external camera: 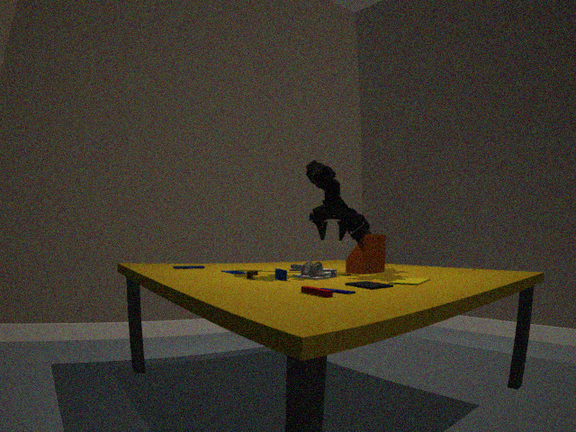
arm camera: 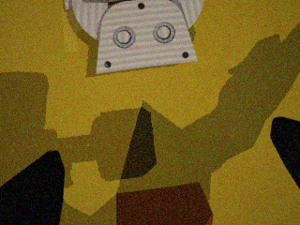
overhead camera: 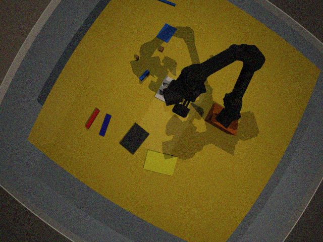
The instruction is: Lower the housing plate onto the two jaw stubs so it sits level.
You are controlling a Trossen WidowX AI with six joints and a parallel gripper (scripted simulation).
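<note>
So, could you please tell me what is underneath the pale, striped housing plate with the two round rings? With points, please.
Pale curved parts show beyond the sides of the pale, striped housing plate (arm camera: 145, 49). Whatever lies directly beneath it, jaw stubs included, is covered and cannot be seen.

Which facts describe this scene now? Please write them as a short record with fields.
tool: open, nothing between the fingers, raised above the table
housing plate: pale, striped; two round ringed features and three dark holes visible
level seating: cannot tell
orange block: at arm's foot
red bar: beside dark blue bar
</note>
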